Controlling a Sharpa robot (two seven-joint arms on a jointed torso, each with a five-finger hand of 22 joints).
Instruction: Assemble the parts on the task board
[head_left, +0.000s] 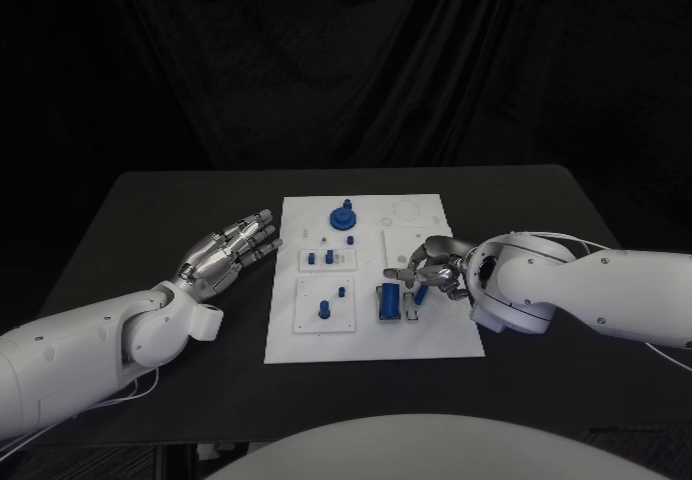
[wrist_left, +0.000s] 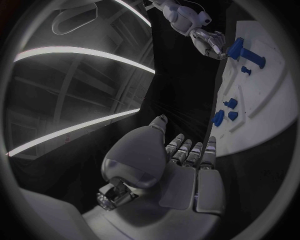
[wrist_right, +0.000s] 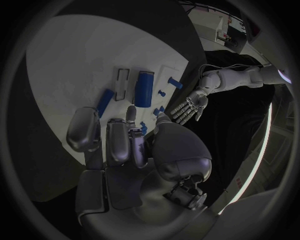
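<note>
The white task board (head_left: 433, 335) lies mid-table. On it are a tall blue part (head_left: 343, 217) at the far end, small blue pegs (head_left: 329, 258) on a raised plate, and a blue cylinder (head_left: 389, 300) lying flat near the right side. My right hand (head_left: 430, 270) hovers over the board's right part with its fingertips beside the cylinder, fingers apart and nothing held. In the right wrist view the right hand (wrist_right: 119, 145) spreads above the board (wrist_right: 69, 55), with the cylinder (wrist_right: 145, 87) just beyond its fingertips. My left hand (head_left: 231, 250) is held open above the table beside the board's left edge.
A second raised white plate (head_left: 325, 303) with small blue pegs sits on the board's near left. Bare black table (head_left: 159, 210) surrounds the board. The left wrist view shows the left hand (wrist_left: 181, 165) beside the board's edge (wrist_left: 262, 95).
</note>
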